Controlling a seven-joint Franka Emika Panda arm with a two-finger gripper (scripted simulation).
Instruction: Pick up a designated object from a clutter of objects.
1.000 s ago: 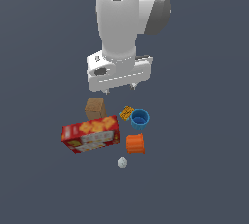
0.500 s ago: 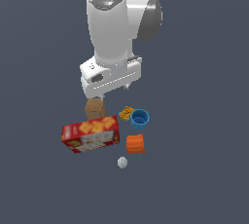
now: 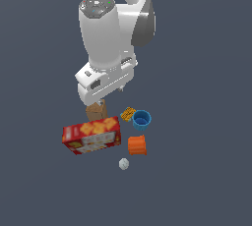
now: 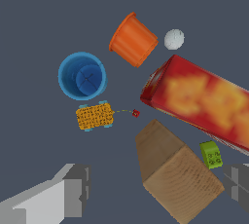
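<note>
the jaws (image 4: 158,189) are seen spread wide above the brown wooden block (image 4: 175,174), which stands on the dark counter (image 3: 206,171) touching or just beside the red cracker box (image 4: 204,101). one finger (image 4: 68,191) hangs over bare counter; the other finger (image 4: 238,186) is placed on the side toward the cracker box and a small green block (image 4: 211,154). on descent, that finger could be caught on the cracker box or the green block, and the target tipped. the blue cup (image 4: 82,76), orange cup (image 4: 133,39), yellow item (image 4: 94,116) and white ball (image 4: 174,39) are set apart.
</note>
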